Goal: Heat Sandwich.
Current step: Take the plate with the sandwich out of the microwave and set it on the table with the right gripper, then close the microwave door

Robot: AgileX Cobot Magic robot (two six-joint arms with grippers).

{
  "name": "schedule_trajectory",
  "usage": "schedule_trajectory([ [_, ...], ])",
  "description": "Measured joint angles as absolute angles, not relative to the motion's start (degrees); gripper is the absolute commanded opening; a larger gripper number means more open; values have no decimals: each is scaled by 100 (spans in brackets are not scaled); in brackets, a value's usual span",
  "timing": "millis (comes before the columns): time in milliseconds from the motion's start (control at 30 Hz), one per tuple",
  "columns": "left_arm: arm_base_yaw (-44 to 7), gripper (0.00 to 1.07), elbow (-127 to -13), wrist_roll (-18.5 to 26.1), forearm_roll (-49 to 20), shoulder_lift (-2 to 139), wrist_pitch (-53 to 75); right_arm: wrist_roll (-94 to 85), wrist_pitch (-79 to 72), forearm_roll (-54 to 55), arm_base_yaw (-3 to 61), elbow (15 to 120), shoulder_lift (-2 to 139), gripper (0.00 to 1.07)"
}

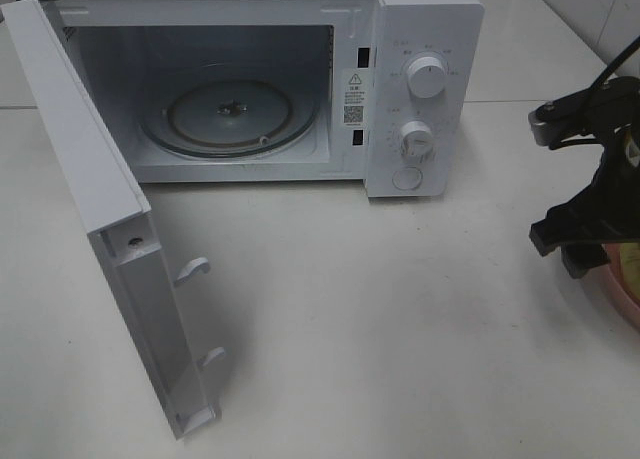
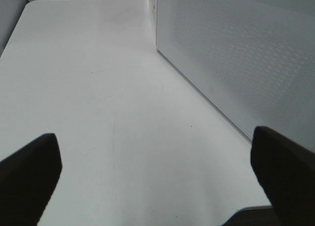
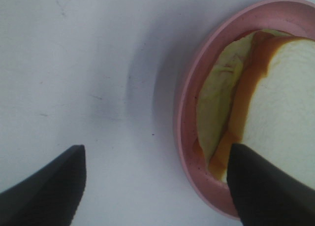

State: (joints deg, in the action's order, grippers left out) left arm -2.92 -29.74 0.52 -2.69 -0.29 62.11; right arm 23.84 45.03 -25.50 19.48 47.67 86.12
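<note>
Nearest the right wrist camera: right gripper [image 3: 157, 186], jaws spread wide, nothing between them. One finger hangs over the pink plate [image 3: 184, 113], the other over bare table [image 1: 380, 319].

On that plate, at the table's right edge: sandwich [image 3: 280, 103], white bread with tan crust, a pale yellow-green layer showing at its side. It rests on the plate, ungripped.

At the left side: left gripper [image 2: 157, 179], jaws fully apart and empty, held above the tabletop beside the perforated microwave door [image 2: 236, 53].

Farther back: microwave [image 1: 420, 19], door swung fully open, glass turntable [image 1: 228, 114] bare, two dials on its control panel.

Step in hand, as judged: taking up the plate with the sandwich. Advice: straddle the plate rim rather than the bread, close squarely on the rim, keep the plate level, and clear the open door's latch hooks [image 1: 192, 269] when approaching the cavity.
</note>
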Motion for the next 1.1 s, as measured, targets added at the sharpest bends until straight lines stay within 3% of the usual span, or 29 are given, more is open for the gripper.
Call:
schedule_trajectory([
  [567, -292, 100, -2974, 52, -269, -29, 6211, 785, 5592, -223, 1948, 4767, 6566, 76],
  [1100, -292, 100, -2974, 52, -269, -29, 6211, 487, 6578, 0, 1948, 4767, 4389, 76],
])
